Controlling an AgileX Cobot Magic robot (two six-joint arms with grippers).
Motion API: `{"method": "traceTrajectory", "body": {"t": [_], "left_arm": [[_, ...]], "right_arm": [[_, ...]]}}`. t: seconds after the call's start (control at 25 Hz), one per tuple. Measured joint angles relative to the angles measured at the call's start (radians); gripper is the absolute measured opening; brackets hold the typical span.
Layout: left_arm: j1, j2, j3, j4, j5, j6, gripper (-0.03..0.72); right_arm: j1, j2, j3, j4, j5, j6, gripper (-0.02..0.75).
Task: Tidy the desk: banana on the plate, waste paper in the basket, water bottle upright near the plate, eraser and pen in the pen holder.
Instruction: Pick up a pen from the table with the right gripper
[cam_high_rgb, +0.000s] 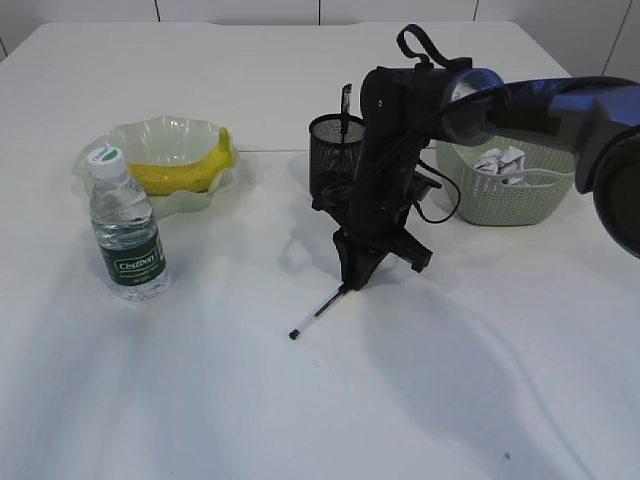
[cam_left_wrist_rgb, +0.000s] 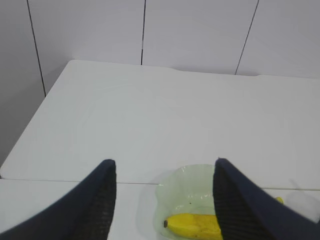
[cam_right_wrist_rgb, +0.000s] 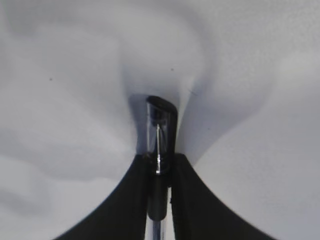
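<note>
While the right gripper (cam_high_rgb: 350, 277) is reaching down onto the middle of the table (cam_high_rgb: 300, 420), its two fingers (cam_right_wrist_rgb: 130, 200) are pressing in on both sides of the pen (cam_high_rgb: 318, 311), whose far end is resting on the tabletop toward the near edge. The left gripper (cam_left_wrist_rgb: 162, 200) is held up well back from the plate (cam_left_wrist_rgb: 172, 192) with its fingers spread wide and nothing between them. The banana (cam_high_rgb: 185, 172) is lying in the plate near the left edge, and the water bottle (cam_high_rgb: 125, 228) is standing upright just in front of it. The mesh pen holder (cam_high_rgb: 335, 150) is standing behind the right arm, and the basket (cam_high_rgb: 505, 185), toward the right edge, is holding crumpled waste paper (cam_high_rgb: 500, 162).
</note>
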Motion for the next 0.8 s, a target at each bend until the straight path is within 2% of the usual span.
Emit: {"method": "traceTrajectory", "body": {"t": [0.28, 0.8], "left_arm": [[0.0, 0.0, 0.0, 0.0, 0.0, 0.0, 0.426], [0.0, 0.0, 0.0, 0.0, -0.002, 0.0, 0.425]], "right_arm": [[0.0, 0.0, -0.01, -0.016, 0.0, -0.018, 0.076], [0.0, 0.009, -0.146, -0.11, -0.02, -0.074, 0.074]]}}
